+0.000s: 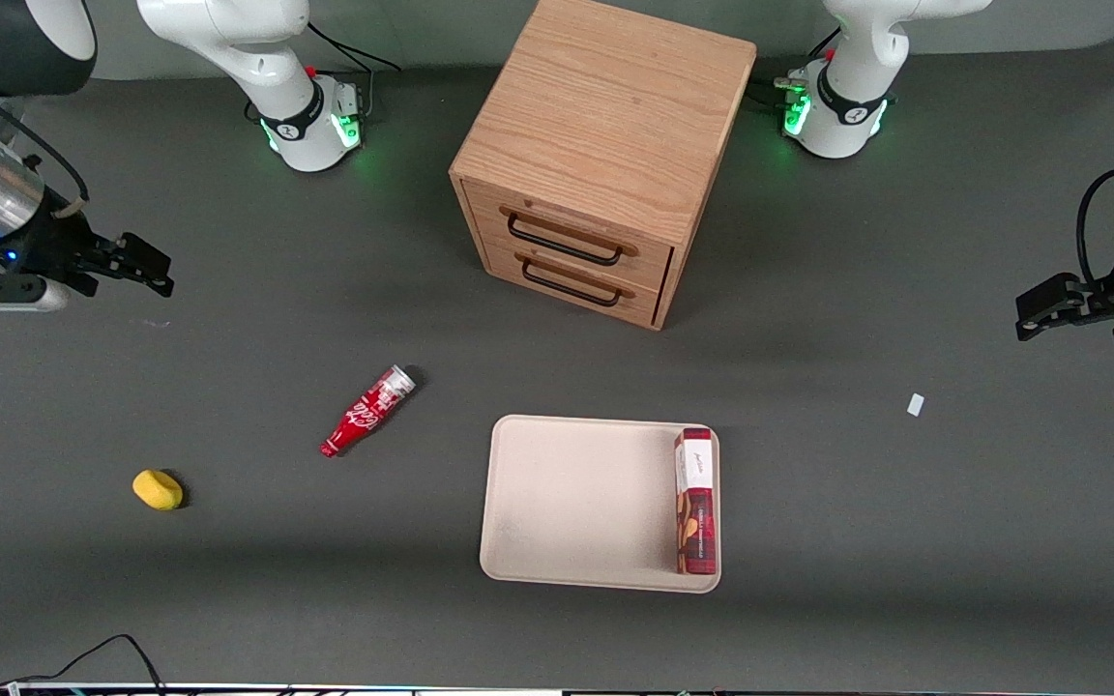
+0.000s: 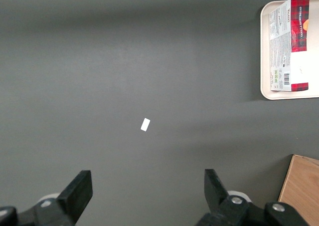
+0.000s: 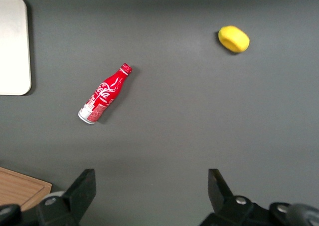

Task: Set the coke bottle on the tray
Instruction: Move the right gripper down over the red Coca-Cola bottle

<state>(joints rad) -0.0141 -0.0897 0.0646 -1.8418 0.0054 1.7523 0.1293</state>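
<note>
Coke bottle (image 1: 366, 411) lies on its side on the dark table (image 1: 228, 580), apart from the beige tray (image 1: 576, 503), cap end nearer the front camera. A red-and-white box (image 1: 697, 503) lies along one tray edge; the right wrist view shows only a tray corner (image 3: 14, 46), not the box. Yellow lemon-like object (image 1: 158, 489) sits toward the working arm's end. Gripper (image 3: 149, 191) hovers above the table, fingers spread, holding nothing. Wooden drawer cabinet (image 1: 605, 155) stands mid-table.
</note>
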